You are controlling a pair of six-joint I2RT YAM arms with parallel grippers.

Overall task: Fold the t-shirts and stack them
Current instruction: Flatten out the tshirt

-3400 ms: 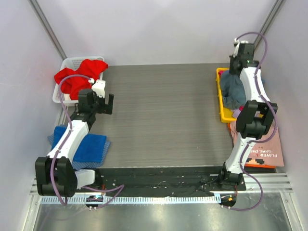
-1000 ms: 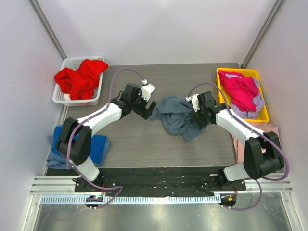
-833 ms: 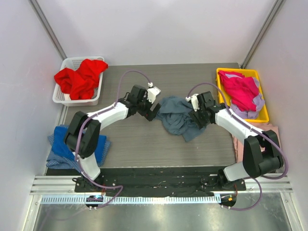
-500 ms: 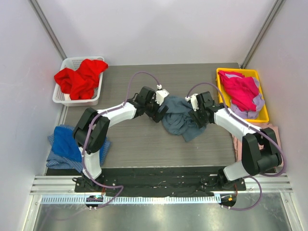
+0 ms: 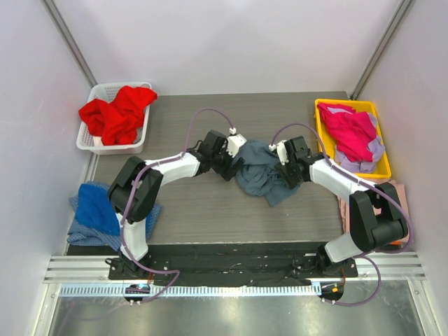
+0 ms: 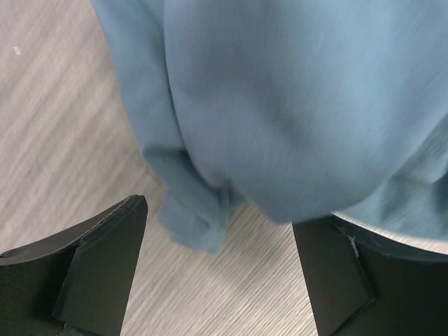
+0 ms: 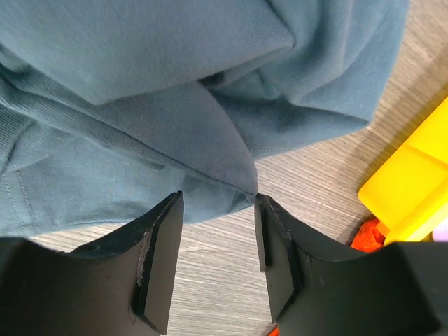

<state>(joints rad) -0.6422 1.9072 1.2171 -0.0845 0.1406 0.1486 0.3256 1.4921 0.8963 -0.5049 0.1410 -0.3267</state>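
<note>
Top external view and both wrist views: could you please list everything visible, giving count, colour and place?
blue-grey t-shirt: one, slate blue-grey, crumpled at table centre
basket: one, white, far left
red t-shirt: one, red, in the basket
tray: one, yellow, far right
magenta t-shirt: one, magenta, in the tray
pale cloth: one, lilac-pink, under the magenta t-shirt
blue t-shirts: apparently two, royal blue on lighter blue, near left edge
pink item: one, pale pink, near right, mostly hidden
table: one, grey wood-grain
left gripper: one, black, open at the shirt's left edge
right gripper: one, black, open at its right edge
</note>
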